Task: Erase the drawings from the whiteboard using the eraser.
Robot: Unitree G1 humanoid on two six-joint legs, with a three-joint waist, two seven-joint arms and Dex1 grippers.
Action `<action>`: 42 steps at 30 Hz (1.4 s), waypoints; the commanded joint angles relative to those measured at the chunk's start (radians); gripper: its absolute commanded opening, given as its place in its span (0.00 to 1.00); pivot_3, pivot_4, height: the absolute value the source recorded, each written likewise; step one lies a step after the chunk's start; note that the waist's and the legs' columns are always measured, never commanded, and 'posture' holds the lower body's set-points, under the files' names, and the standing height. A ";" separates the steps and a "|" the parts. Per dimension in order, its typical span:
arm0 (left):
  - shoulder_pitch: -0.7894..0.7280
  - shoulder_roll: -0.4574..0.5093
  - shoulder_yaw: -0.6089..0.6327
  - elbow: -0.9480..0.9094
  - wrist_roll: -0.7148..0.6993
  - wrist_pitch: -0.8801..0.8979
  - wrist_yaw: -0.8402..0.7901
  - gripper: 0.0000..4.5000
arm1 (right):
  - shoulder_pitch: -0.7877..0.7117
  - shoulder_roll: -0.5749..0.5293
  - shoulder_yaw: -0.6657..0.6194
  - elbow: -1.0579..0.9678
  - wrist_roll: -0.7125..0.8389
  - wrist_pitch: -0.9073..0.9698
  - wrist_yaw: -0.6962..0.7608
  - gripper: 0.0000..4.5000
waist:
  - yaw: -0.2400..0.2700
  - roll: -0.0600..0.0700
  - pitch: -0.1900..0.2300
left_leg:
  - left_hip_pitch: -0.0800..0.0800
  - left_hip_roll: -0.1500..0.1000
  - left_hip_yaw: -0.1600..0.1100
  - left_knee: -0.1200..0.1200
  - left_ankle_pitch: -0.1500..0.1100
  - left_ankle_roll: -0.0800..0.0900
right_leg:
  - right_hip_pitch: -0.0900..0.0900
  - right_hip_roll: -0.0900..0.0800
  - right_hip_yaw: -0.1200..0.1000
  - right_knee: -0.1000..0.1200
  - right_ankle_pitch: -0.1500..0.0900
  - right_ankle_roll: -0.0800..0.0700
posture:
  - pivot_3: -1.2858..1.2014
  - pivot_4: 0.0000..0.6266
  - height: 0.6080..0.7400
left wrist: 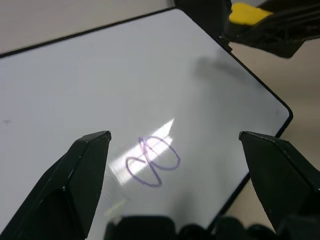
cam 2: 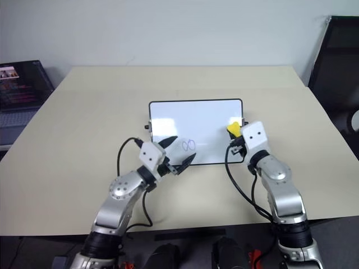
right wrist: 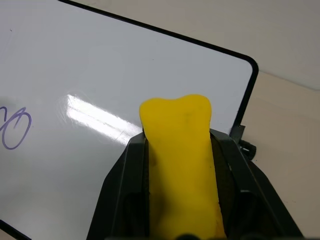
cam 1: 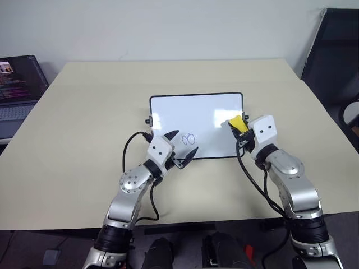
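The whiteboard (cam 1: 190, 112) lies flat in the middle of the table, black-framed. One blue figure-eight drawing (cam 1: 189, 139) sits near its front edge, also seen in the left wrist view (left wrist: 152, 161) and the right wrist view (right wrist: 15, 127). My left gripper (cam 1: 185, 143) is open over the board's front edge, its fingers on either side of the drawing. My right gripper (cam 1: 241, 129) is shut on the yellow eraser (cam 1: 238, 123) above the board's right edge. The eraser (right wrist: 180, 165) sticks out beyond the fingers.
The board rests on a beige table (cam 1: 84, 112). An open laptop (cam 1: 17, 89) stands off the table's far left corner. A dark chair (cam 1: 336, 50) is at the right. Black cables hang from both wrists.
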 commanded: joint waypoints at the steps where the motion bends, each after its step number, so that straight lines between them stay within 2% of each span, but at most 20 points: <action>1: 0.049 -0.002 -0.016 -0.100 0.007 0.023 0.032 1.00 | -0.010 0.008 -0.004 -0.023 0.024 -0.016 0.009 0.27 | 0.000 0.000 0.000 | 0.000 0.000 0.000 0.000 0.000 0.000 | 0.000 0.000 0.000 0.000 0.000 0.000 | 0.52 0.24 1.00; 7: 0.147 0.016 -0.009 -0.153 0.029 0.062 0.080 1.00 | -0.067 0.028 0.062 0.023 -0.010 -0.059 0.000 0.27 | 0.000 0.000 0.000 | 0.001 0.000 0.000 0.000 0.000 0.000 | 0.000 0.000 0.000 0.001 0.000 0.000 | 0.52 0.24 1.00; 26: 0.220 0.054 0.045 -0.155 0.008 0.045 0.110 1.00 | -0.225 0.107 0.234 0.275 -0.098 -0.275 0.047 0.27 | 0.000 0.000 0.000 | 0.000 0.000 0.000 0.000 0.000 0.000 | 0.000 0.000 0.000 0.000 0.000 0.000 | 0.52 0.24 1.00; 35: 0.187 0.089 0.087 -0.130 -0.036 0.048 0.072 1.00 | -0.352 0.170 0.231 0.506 -0.150 -0.330 0.001 0.27 | 0.000 0.000 0.000 | 0.000 0.000 0.000 0.000 0.000 0.000 | 0.000 0.000 0.000 0.000 0.000 -0.001 | 0.52 0.24 1.00; 42: 0.153 0.105 0.111 -0.108 -0.038 0.046 0.071 1.00 | -0.358 0.188 0.242 0.546 -0.158 -0.359 -0.006 0.27 | 0.001 0.000 0.000 | 0.000 0.000 0.000 0.000 0.000 0.000 | -0.001 0.000 0.000 0.000 0.000 -0.001 | 0.52 0.24 1.00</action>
